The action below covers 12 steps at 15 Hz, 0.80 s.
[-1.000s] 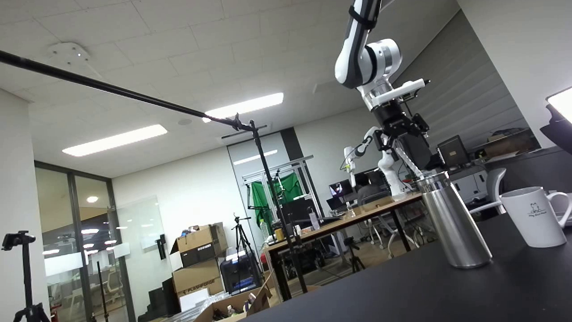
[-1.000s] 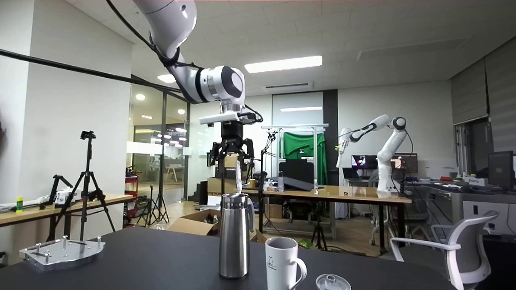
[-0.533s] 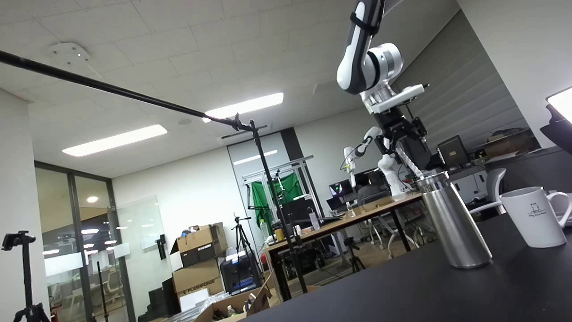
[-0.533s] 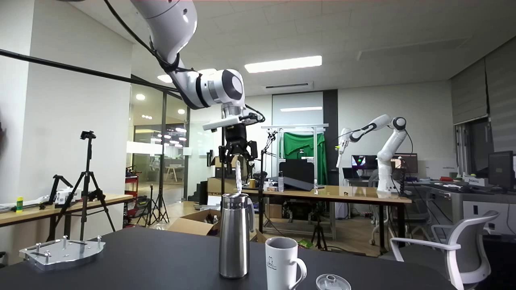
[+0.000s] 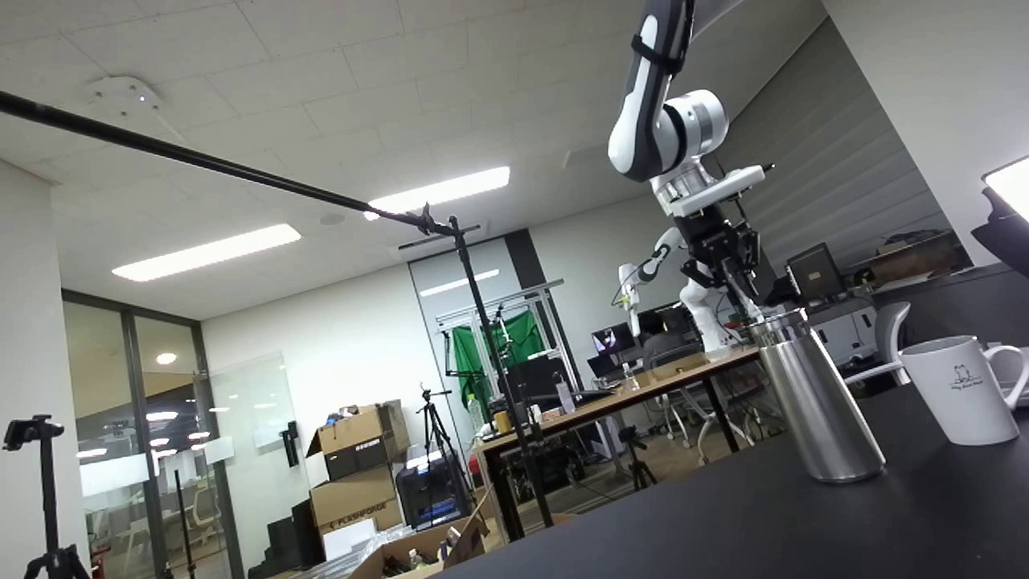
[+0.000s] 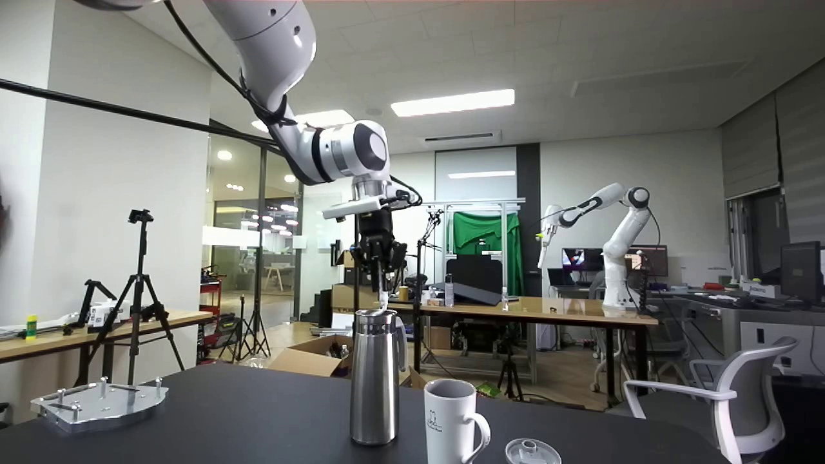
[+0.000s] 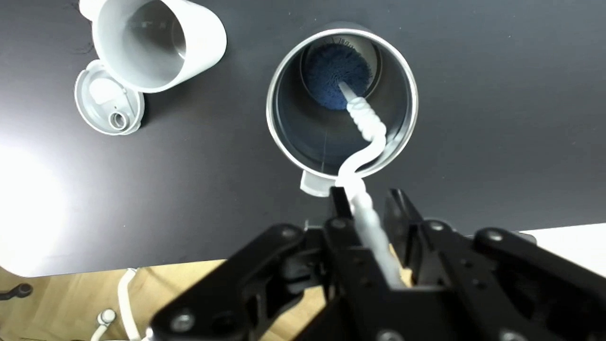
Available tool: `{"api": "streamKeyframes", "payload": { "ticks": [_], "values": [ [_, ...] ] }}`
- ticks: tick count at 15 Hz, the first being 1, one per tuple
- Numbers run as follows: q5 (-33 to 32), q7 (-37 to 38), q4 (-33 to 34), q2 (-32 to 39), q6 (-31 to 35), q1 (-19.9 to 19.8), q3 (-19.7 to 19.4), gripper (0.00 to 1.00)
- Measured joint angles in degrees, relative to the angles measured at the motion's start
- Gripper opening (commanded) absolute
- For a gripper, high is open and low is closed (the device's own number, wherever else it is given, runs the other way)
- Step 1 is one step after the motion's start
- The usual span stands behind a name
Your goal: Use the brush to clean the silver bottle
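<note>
The silver bottle (image 6: 375, 386) stands upright on the black table in both exterior views. Out of its mouth leans the white twisted handle of the brush (image 7: 363, 116); the blue bristles (image 7: 335, 71) sit down inside the bottle, seen in the wrist view. My gripper (image 7: 368, 192) is right above the bottle, pointing down, with the upper handle between its fingers. The handle lies against or very near the left-hand finger (image 7: 342, 201), while a narrow gap separates it from the right-hand finger (image 7: 402, 208). The handle's top end is hidden by the gripper.
Close beside the bottle stands a white mug (image 6: 445, 419), with a clear lid (image 6: 530, 452) lying near it. A metal plate with studs (image 6: 103, 406) rests on the far left of the table (image 6: 258, 412). The bottle's handle (image 6: 402, 345) sticks out at one side.
My gripper has descended toward the bottle so its fingers now flank the brush handle, and they have drawn much closer together. Bottle, brush and mug look unmoved.
</note>
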Motion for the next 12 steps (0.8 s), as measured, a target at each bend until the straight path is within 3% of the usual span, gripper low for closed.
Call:
{"api": "streamKeyframes", "payload": {
  "ticks": [5, 12],
  "values": [
    [0.7, 0.0, -2.4, -2.0, -0.1, -0.1, 0.1, 0.04],
    [3.4, -0.6, -11.8, -17.1, -5.4, -0.5, 0.4, 0.04]
  ]
}}
